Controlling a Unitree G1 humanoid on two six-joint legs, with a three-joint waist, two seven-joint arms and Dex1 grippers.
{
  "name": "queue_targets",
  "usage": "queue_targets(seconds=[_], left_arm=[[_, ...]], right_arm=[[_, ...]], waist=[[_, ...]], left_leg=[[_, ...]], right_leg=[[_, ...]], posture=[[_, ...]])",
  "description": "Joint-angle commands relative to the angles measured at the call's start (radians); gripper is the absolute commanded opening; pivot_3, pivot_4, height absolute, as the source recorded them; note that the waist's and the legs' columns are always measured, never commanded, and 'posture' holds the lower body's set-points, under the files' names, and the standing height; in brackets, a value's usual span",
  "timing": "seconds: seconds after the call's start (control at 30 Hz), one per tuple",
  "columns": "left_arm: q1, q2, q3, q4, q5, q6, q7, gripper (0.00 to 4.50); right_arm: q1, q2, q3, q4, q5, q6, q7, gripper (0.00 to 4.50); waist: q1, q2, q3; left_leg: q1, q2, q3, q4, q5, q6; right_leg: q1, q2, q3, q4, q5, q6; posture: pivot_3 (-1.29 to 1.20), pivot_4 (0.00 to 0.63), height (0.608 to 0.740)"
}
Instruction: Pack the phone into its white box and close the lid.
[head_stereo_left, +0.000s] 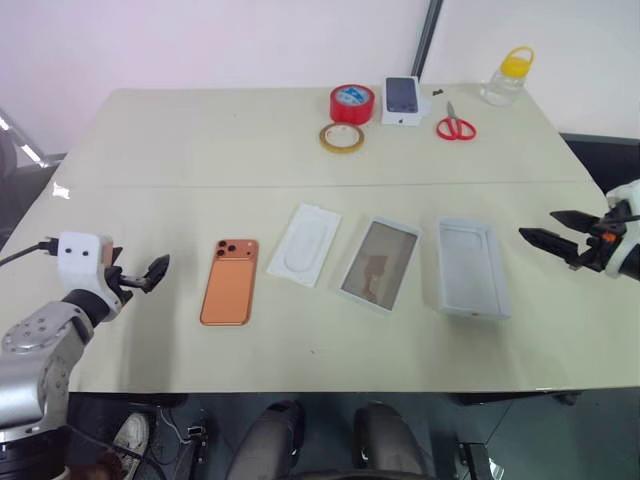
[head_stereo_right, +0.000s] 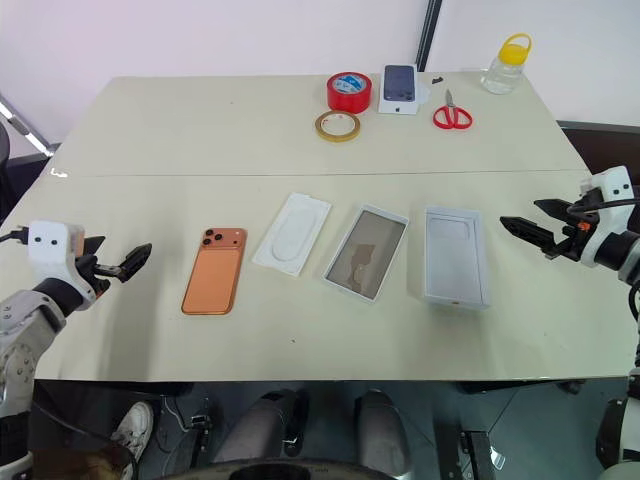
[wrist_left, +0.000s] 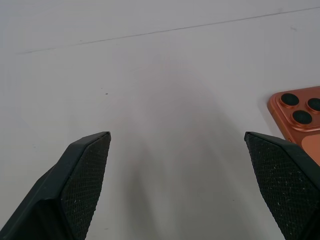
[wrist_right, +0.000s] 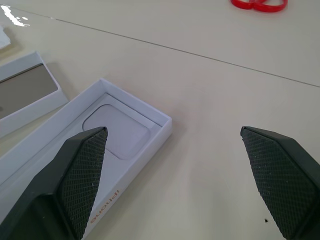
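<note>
On the table there is one orange phone, one flat white insert, one open white box and one lid. Farther back are two rolls of tape, one small phone box, one pair of scissors and one bottle.

Bright, even light; soft shadows; wrist views sharp.
</note>
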Motion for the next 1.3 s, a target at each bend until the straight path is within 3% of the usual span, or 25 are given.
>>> queue_targets(seconds=[0.03,0.47,0.7,0.83,0.97,1.13,1.3], left_arm=[[0.002,-0.001,0.012,-0.037,-0.005,0.001,0.006,4.50],[-0.128,-0.016,-0.053,-0.051,-0.041,0.082,0.007,4.50],[-0.355,-0.104,-0.316,-0.077,-0.077,0.211,-0.009,4.50],[-0.460,-0.149,-0.372,-0.027,-0.097,0.336,0.011,4.50],[-0.534,-0.180,-0.377,0.033,-0.100,0.462,0.056,4.50],[-0.661,-0.289,-0.326,0.149,-0.128,0.637,0.126,4.50],[-0.716,-0.292,-0.378,0.204,-0.107,0.703,0.123,4.50]], right_arm=[[-0.003,-0.020,-0.010,-0.042,0.007,-0.003,0.007,4.45],[0.043,0.031,0.032,-0.276,0.022,0.044,-0.027,4.45],[0.101,0.094,0.090,-0.602,0.057,0.124,-0.090,4.45],[0.135,0.126,0.109,-0.776,0.090,0.193,-0.149,4.45],[0.143,0.150,0.128,-0.872,0.117,0.246,-0.198,4.45],[0.154,0.181,0.166,-0.932,0.128,0.258,-0.226,4.45],[0.153,0.178,0.193,-0.946,0.129,0.245,-0.225,4.45]], waist=[[0.000,0.000,0.000],[0.002,0.000,0.000],[0.004,0.000,0.000],[0.000,-0.001,0.000],[-0.003,-0.001,0.000],[0.008,-0.003,0.002],[0.011,-0.003,0.002]], left_leg=[[0.000,0.000,0.000,0.000,0.000,0.000],[0.000,0.000,0.000,0.000,0.000,0.000],[0.000,0.000,0.000,0.001,0.003,-0.005],[-0.001,0.000,0.000,0.001,0.003,-0.005],[-0.001,0.000,0.000,0.001,0.003,-0.005],[-0.002,0.000,-0.001,0.002,0.003,-0.005],[-0.002,0.000,0.000,0.002,0.003,-0.006]], right_leg=[[0.000,0.000,0.000,0.000,0.000,0.000],[0.000,0.000,0.000,0.000,0.000,0.000],[0.000,0.000,0.000,0.000,0.000,0.000],[0.000,0.000,0.000,0.000,0.000,0.000],[0.000,0.001,0.000,0.000,0.000,0.000],[0.000,0.001,0.000,0.000,0.000,0.001],[-0.001,0.001,-0.001,0.000,0.000,0.001]], posture=[[0.00,0.150,0.740],[0.00,0.150,0.740],[0.00,0.150,0.740],[0.00,0.150,0.740],[0.00,0.150,0.740],[0.00,0.150,0.740],[0.00,0.150,0.740]])
